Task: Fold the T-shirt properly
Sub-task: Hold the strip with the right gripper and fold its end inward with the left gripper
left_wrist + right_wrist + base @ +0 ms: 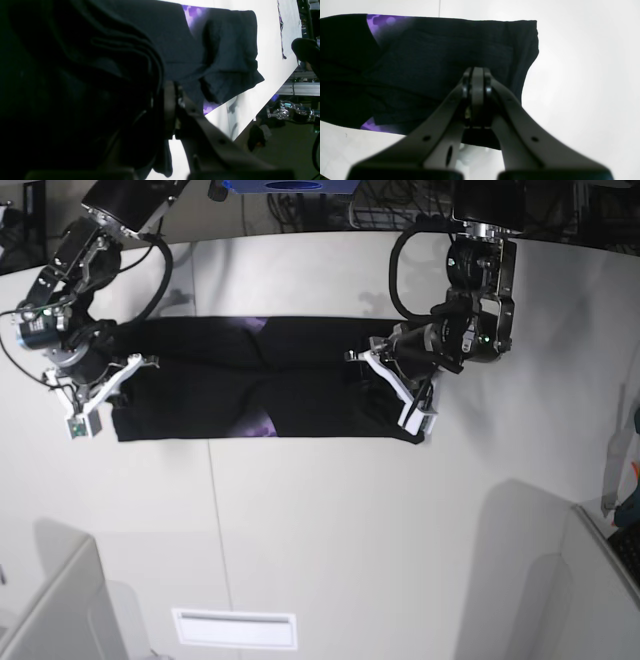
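The black T-shirt (250,380) lies as a long folded strip across the white table, with purple print showing at the folds (258,423). My left gripper (405,395) is at the strip's right end. In the left wrist view it (162,100) is shut on bunched layers of the T-shirt (225,45), which drape over one finger and hide it. My right gripper (95,395) is at the strip's left end. In the right wrist view it (477,75) is shut well above the flat T-shirt (420,62), with no cloth seen between the fingertips.
The white table (350,530) stretches wide in front of the shirt. A white label (235,628) lies near the front edge. Grey panels stand at the front left (50,610) and front right (600,580). Metal equipment (287,112) sits past the table edge.
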Motion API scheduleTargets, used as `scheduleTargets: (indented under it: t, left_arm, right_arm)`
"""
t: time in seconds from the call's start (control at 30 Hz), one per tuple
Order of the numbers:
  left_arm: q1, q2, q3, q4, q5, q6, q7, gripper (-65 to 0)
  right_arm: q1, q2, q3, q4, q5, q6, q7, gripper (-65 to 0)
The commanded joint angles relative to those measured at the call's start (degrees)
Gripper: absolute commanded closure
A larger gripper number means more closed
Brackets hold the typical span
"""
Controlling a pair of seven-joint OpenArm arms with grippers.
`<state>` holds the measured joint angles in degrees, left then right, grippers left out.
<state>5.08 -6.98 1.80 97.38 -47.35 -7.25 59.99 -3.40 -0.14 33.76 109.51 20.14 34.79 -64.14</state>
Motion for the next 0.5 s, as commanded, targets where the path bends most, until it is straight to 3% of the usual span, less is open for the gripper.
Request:
scheduleTargets:
  t: [0.0,0.47]
  left_arm:
    - [-0.64,-0.01,-0.09,1.12,-1.22,-0.18,-0.69,0.0]
    - [-1.70,0.87,0.00,0.33,-1.57,-0.18,-0.60,0.0]
  right_arm:
    - [0.72,0.54,0.13,1.12,0.65,0.07,1.15,0.0]
    - [0.72,0.54,0.13,1.12,0.65,0.07,1.15,0.0]
